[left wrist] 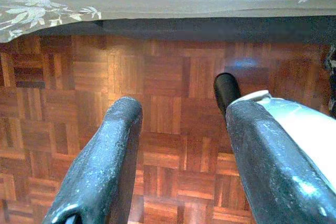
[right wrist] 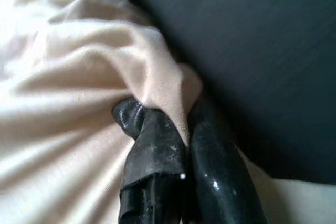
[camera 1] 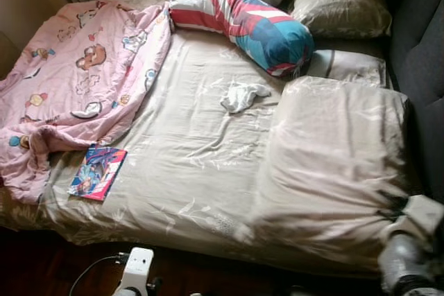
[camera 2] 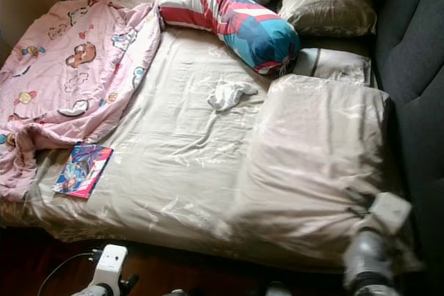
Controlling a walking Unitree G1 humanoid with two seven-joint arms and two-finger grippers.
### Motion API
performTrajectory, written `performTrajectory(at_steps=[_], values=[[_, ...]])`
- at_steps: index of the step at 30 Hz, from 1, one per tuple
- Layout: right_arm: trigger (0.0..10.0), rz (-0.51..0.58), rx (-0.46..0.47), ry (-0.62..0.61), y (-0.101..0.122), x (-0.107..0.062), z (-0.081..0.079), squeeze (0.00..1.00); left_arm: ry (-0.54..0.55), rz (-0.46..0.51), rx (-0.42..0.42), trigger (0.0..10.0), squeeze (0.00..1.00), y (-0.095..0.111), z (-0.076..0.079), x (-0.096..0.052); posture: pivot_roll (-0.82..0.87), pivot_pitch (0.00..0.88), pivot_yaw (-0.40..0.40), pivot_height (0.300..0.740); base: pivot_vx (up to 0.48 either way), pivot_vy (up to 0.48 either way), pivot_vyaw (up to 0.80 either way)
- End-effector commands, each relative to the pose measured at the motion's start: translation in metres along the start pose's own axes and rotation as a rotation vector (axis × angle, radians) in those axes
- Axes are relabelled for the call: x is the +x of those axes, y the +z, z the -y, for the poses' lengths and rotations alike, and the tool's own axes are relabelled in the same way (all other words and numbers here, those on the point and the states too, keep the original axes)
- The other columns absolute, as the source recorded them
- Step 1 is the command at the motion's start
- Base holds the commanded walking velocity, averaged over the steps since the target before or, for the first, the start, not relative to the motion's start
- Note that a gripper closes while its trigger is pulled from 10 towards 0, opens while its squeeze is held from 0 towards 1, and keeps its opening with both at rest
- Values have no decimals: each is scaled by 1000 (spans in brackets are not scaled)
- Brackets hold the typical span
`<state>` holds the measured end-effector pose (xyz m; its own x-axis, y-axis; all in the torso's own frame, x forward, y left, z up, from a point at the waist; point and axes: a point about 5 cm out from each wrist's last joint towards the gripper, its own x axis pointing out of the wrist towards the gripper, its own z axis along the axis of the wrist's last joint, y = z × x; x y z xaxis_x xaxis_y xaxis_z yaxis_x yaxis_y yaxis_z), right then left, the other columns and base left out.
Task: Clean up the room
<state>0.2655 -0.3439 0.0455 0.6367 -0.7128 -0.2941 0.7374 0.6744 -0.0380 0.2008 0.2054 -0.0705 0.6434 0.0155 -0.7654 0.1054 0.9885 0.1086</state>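
Right gripper (right wrist: pixel 168 124) clamped on a fold at the corner of the beige pillow (camera 1: pixel 333 164), down at 5 o'clock of the bed, hard against the dark upholstered headboard (camera 1: pixel 423 39). Left gripper (left wrist: pixel 178 140) hanging low over the parquet floor (left wrist: pixel 157 72), fingers apart, nothing between them.

Lying across the bed sheet (camera 1: pixel 187 157): pink cartoon blanket (camera 1: pixel 76 74) bunched at 9 to 10 o'clock, comic book (camera 1: pixel 97 172) at 8 o'clock touching the blanket's edge, white sock (camera 1: pixel 243 95) near centre, striped bolster pillow (camera 1: pixel 243 19) at 12 o'clock, beige pillows (camera 1: pixel 333 5) at 1 o'clock.

Risks, as judged from here:
- Only a thin pinch of cloth held, so a hard tug likely to slip it free.
- Dragging the pillow toward 9 o'clock likely to bury the sock and comic book, or sweep the comic book off the near edge.
- Pillow corner possibly wedged between mattress and headboard; pulling against that likely to drag the sheet loose.
- Left gripper's own camera cable (camera 1: pixel 87 272) looping out at 7 o'clock, close to the left arm; possible snag when moving.

Hard to make out: how much fabric sits between the right fingers, with the fold draped over the tips. Held pillow's far edge lost in shadow by the headboard. Blanket cut off at 9 o'clock. Small patterned pillow (camera 1: pixel 347 66) at 2 o'clock half hidden behind the bolster and held pillow. Sock or rag, not certain.
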Motion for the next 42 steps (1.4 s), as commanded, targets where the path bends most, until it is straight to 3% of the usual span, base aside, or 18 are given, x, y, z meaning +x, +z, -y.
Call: performTrajectory(at_steps=[1,3,8,9,10,11,12,17,24,31,38,39,40,41,42], values=[[0,185,60,-63,44,9,9,0,16,-52,-8,10000,0,-13,-4,-3,-128,190,122,740,0,0,0],[0,212,54,-118,52,12,21,0,15,-51,-8,10000,0,-12,-4,-3,-131,191,121,740,0,0,0],[0,172,47,-149,46,12,28,0,14,-51,-8,10000,0,-12,-4,-3,-138,185,117,740,0,0,0],[3451,111,63,-143,33,10,27,0,14,-52,-8,10000,0,-12,-5,-3,-137,184,115,740,0,0,0],[3451,83,75,-136,26,9,26,0,14,-53,-8,10000,0,-13,-5,-3,-137,184,115,740,0,0,0],[7882,56,79,-132,19,7,24,0,14,-53,-8,10000,0,-13,-5,-3,-131,181,115,740,0,0,0],[10000,10,89,-129,8,4,22,0,14,-53,-9,10000,0,-13,-5,-3,-126,181,115,740,0,0,0],[10000,-153,114,-143,-33,-10,17,0,18,-53,-11,10000,0,-14,-5,-3,-117,176,114,740,0,0,0],[10000,-279,85,-151,-61,-21,20,0,16,-51,-13,10000,0,-13,-2,-3,-118,174,108,740,0,0,0],[10000,-347,72,-169,-74,-27,25,0,14,-47,-15,10000,0,-12,0,-2,-113,175,105,740,0,0,0],[10000,-369,112,-133,-81,-31,21,0,17,-46,-14,10000,0,-12,0,-2,-109,179,104,740,0,0,0],[10000,-327,86,-104,-76,-30,18,114,18,-46,-14,10000,0,-11,0,-2,-111,182,105,740,0,0,0],[10000,-299,53,-82,-73,-29,15,596,19,-46,-14,10000,0,-11,-1,-2,-111,182,106,740,0,0,0],[10000,-281,29,-69,-71,-28,13,796,19,-45,-14,10000,0,-11,-1,-2,-111,182,106,740,0,0,0],[10000,-236,-7,-32,-65,-27,7,800,19,-46,-13,10000,0,-11,-1,-2,-111,182,107,740,0,0,0]])
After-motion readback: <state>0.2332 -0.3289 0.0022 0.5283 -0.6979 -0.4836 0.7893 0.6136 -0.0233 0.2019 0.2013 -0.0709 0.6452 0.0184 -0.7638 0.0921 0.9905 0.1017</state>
